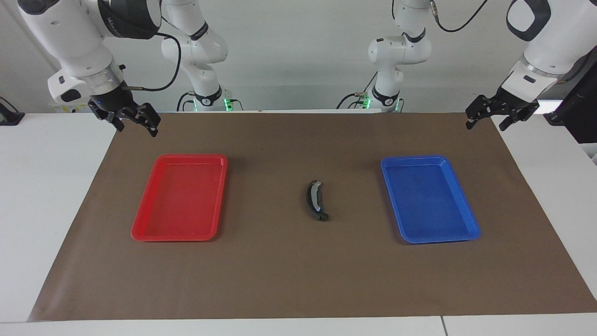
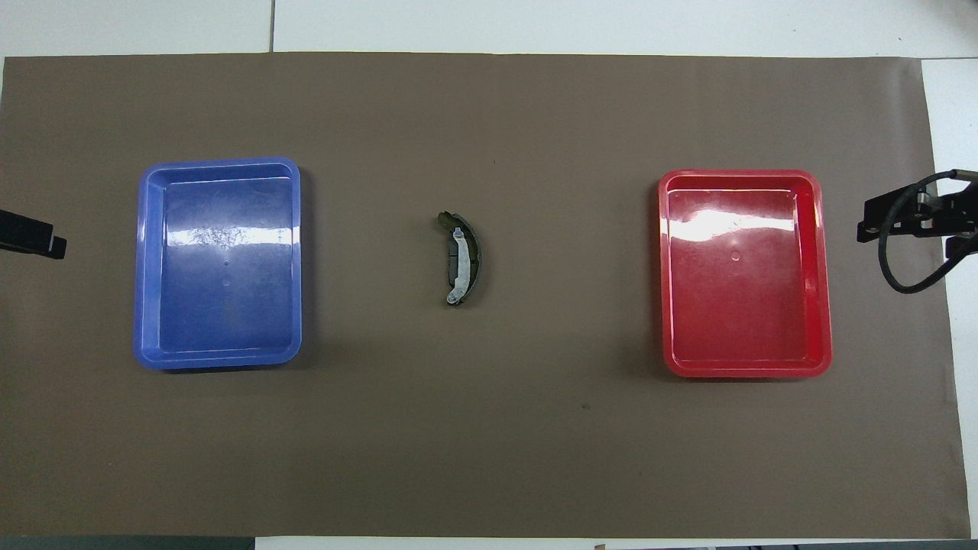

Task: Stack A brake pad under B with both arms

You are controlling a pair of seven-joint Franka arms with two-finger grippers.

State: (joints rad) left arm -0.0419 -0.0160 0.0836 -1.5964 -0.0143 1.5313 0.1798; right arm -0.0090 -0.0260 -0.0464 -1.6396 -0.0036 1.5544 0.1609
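Observation:
In the middle of the brown mat, two curved pads lie stacked as one pile. The top one is a slim crescent with silvery grey patches, B (image 1: 317, 199), also in the overhead view (image 2: 459, 265). A darker matte pad, the A brake pad (image 1: 308, 198), shows along its edge from underneath (image 2: 475, 256). My left gripper (image 1: 485, 125) hangs open and empty by the middle of the mat's side edge at the left arm's end. My right gripper (image 1: 137, 128) hangs open and empty by the middle of the mat's side edge at the right arm's end. Both are well away from the pile.
An empty blue tray (image 1: 466, 210) lies on the mat toward the left arm's end, an empty red tray (image 1: 144, 224) toward the right arm's end. The brown mat (image 1: 280, 270) covers most of the white table.

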